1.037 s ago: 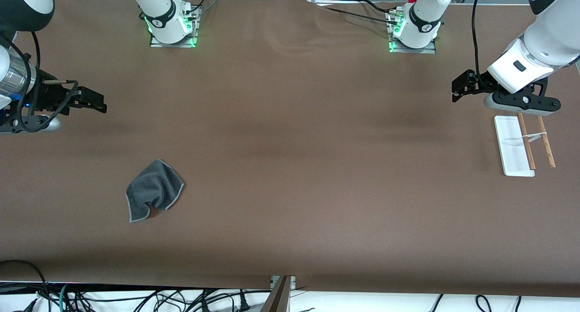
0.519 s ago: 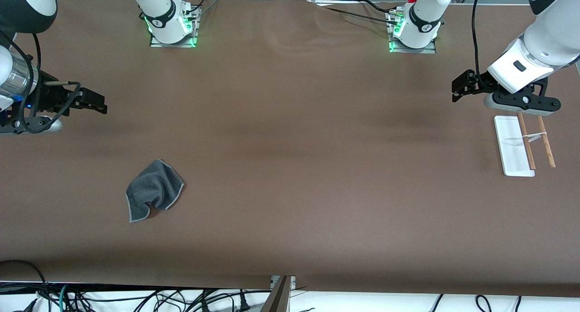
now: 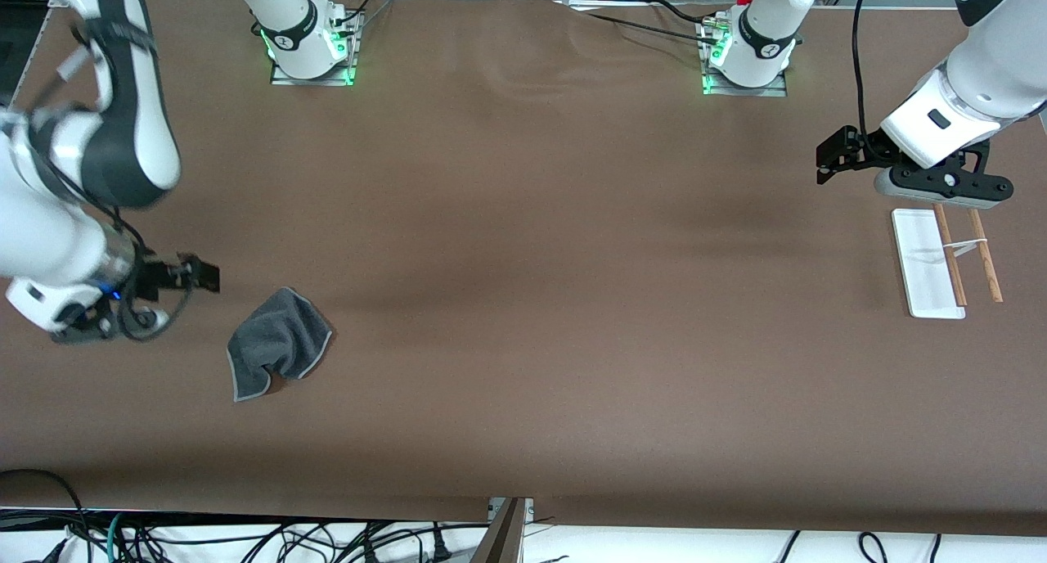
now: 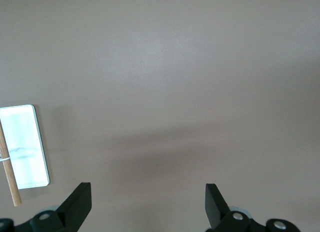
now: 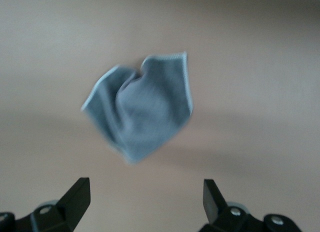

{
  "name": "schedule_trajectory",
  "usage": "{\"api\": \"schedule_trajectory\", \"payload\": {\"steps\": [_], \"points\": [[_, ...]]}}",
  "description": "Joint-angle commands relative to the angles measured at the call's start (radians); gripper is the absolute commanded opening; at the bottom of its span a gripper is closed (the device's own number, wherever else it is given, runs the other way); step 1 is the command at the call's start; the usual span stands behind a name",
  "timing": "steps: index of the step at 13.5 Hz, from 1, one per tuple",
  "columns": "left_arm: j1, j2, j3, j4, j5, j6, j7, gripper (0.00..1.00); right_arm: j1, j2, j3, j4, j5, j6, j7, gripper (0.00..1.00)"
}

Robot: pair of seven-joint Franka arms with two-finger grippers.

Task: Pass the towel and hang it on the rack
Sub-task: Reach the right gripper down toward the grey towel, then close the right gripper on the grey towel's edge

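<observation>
We note the right gripper, jaws wide and empty, over the table just beside the towel at the right arm's end; crumpled cloth (one layer) could slip a pinch. One towel, one rack, with the open left gripper waiting beside it.

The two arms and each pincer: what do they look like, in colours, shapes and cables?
Both arms have glossy white rounded shells with black joint bands. Each base carries a black ring and glows green. The left pincer and right pincer are black, with two flat wedge-shaped fingers. A black cable loops along each arm's wrist.
</observation>
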Motion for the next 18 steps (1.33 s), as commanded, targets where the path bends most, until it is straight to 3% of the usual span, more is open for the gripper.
{"api": "schedule_trajectory", "payload": {"steps": [1, 3, 4, 7, 13, 18], "points": [[-0.003, -0.001, 0.004, 0.019, 0.0, -0.021, 0.015, 1.0, -0.039, 0.131, 0.009, 0.079, 0.015, 0.12, -0.074, 1.0], [-0.003, -0.001, 0.004, 0.019, 0.0, -0.021, 0.015, 1.0, -0.074, 0.249, 0.014, 0.191, 0.117, 0.131, -0.167, 1.0], [-0.001, -0.001, 0.005, 0.019, 0.0, -0.021, 0.016, 1.0, -0.073, 0.269, 0.012, 0.196, 0.145, 0.137, -0.184, 1.0], [0.01, -0.001, 0.007, 0.019, 0.0, -0.021, 0.019, 1.0, -0.076, 0.338, 0.014, 0.207, 0.153, 0.266, -0.187, 0.99], [0.011, 0.001, 0.011, 0.02, 0.0, -0.018, 0.045, 1.0, -0.084, 0.415, 0.02, 0.282, 0.154, 0.298, -0.19, 0.98], [0.011, 0.001, 0.01, 0.02, 0.0, -0.018, 0.045, 1.0, -0.087, 0.442, 0.026, 0.285, 0.18, 0.321, -0.193, 0.86]]}}
